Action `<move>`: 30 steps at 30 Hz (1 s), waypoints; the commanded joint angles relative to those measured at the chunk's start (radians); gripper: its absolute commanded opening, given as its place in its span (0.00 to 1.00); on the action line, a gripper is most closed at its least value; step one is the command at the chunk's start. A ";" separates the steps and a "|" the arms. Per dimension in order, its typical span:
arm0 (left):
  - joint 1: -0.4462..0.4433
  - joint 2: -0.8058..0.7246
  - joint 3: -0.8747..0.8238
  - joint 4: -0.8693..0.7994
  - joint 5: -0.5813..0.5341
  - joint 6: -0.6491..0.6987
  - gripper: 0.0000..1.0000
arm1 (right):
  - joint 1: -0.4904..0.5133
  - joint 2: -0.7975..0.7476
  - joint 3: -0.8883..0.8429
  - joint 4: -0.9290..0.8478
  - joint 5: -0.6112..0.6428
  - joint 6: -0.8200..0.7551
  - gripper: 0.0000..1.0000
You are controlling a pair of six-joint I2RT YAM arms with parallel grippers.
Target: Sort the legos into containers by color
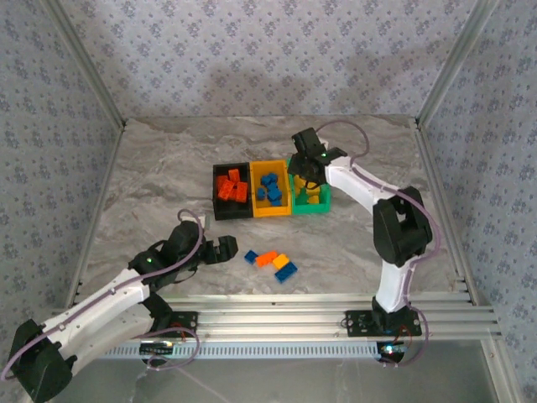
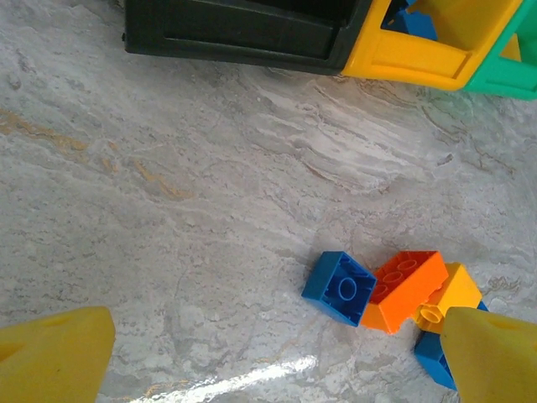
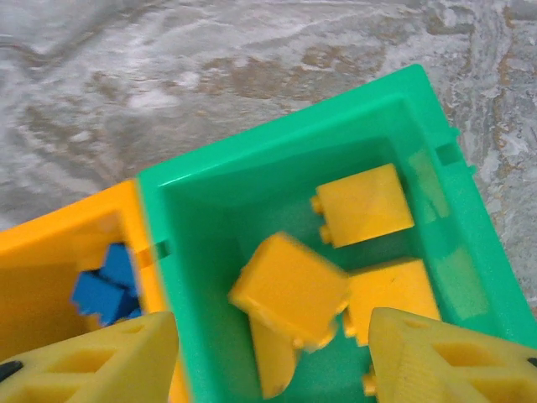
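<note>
Three joined bins stand mid-table: the black bin (image 1: 232, 213) holds orange-red legos, the yellow-orange bin (image 1: 270, 210) blue ones, the green bin (image 1: 309, 208) yellow ones. My right gripper (image 1: 304, 172) hovers open over the green bin (image 3: 277, 151). A blurred yellow brick (image 3: 289, 290) lies free between its fingers above other yellow bricks. Loose on the table are a blue brick (image 2: 339, 287), an orange brick (image 2: 407, 288), a yellow brick (image 2: 453, 295) and another blue brick (image 2: 432, 357). My left gripper (image 2: 277, 340) stands open just left of them, holding nothing.
The loose bricks (image 1: 273, 263) lie in front of the bins, near the table's front rail. The black bin (image 2: 235, 34) and yellow-orange bin (image 2: 411, 59) sit beyond the left gripper. Bare marbled table stretches left of the bins. Patterned walls enclose the table.
</note>
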 commanded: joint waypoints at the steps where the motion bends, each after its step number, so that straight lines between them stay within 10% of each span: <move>1: -0.004 0.029 0.022 0.007 0.034 0.045 1.00 | 0.062 -0.160 -0.078 0.019 0.032 -0.013 0.65; 14: -0.007 0.080 0.058 -0.028 0.004 0.078 1.00 | 0.413 -0.431 -0.504 0.029 0.011 -0.056 0.72; 30: 0.014 0.012 0.030 -0.075 -0.036 0.064 1.00 | 0.600 -0.206 -0.520 -0.023 0.048 -0.107 0.73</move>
